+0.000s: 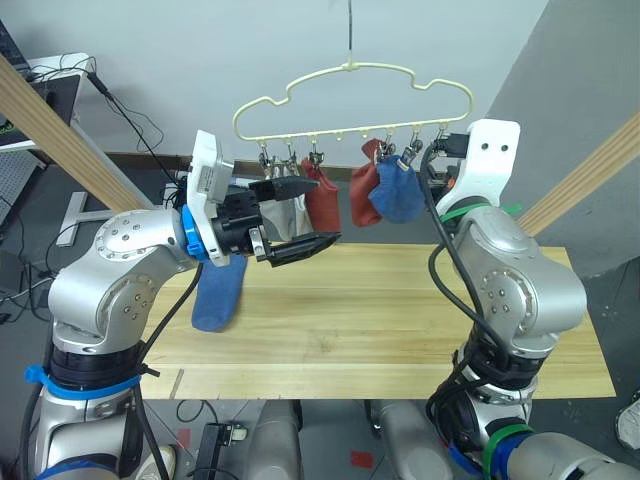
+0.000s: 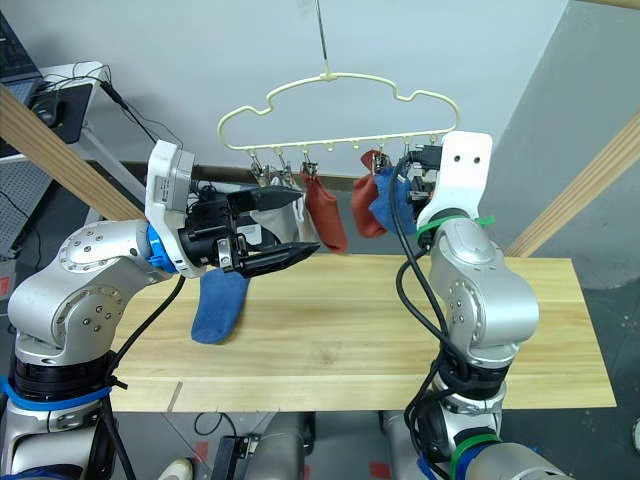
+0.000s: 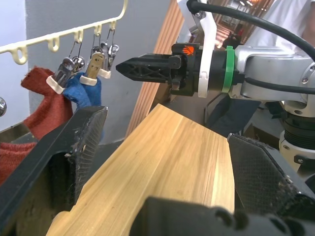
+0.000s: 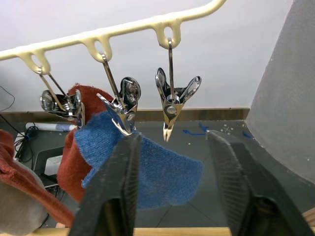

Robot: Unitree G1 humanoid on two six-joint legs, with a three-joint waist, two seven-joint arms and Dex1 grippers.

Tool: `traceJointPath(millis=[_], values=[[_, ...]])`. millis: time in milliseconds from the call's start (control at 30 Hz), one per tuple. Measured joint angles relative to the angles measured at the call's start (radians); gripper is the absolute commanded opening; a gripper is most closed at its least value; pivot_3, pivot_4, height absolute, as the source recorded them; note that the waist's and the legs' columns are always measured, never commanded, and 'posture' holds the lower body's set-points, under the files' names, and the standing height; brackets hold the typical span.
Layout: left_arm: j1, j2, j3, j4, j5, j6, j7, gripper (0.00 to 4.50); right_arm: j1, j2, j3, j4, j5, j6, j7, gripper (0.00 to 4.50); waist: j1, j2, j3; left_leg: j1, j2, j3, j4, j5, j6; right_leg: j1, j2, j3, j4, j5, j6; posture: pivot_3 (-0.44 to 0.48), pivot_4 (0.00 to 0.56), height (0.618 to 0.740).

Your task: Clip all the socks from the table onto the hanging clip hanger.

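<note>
In the left eye view the clip hanger (image 1: 352, 100) hangs above the far edge of the bench (image 1: 400, 330), and several socks are already clipped to it: a rust-red sock (image 1: 322, 195), a second rust-red one (image 1: 365, 190) and a blue sock (image 1: 397, 193), with a pale grey sock (image 1: 290, 215) partly hidden behind the left tool (image 1: 300, 215). That tool hovers near the hanger's left clips with its fingers spread wide and nothing between them. One loose blue sock (image 1: 218, 295) lies on the bench below the left arm, so at least this one is left to hang; whether a second grey sock is up I cannot tell. In the left wrist view the right tool (image 3: 147, 69) points toward the clipped socks with its fingers partly open, empty. In the right wrist view the right tool's own fingers (image 4: 123, 187) appear apart just under the clipped blue sock (image 4: 147, 172) and an empty clip (image 4: 170, 103). By my judgement the job is mostly done.
</note>
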Motion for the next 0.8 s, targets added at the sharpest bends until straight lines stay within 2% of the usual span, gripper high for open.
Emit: traceJointPath(millis=[800], values=[[0.003, 0.009, 0.0, 0.0, 0.0, 0.0, 0.038, 4.5, -0.079, -0.034, -0.042, 0.217, 0.003, -0.186, 0.017, 2.26, 0.024, 0.0, 0.0, 0.0, 0.0, 0.0, 0.0, 0.0, 0.0, 0.0, 0.0, 0.0, 0.001, 0.0, 0.0, 0.027, 0.297, 0.74]])
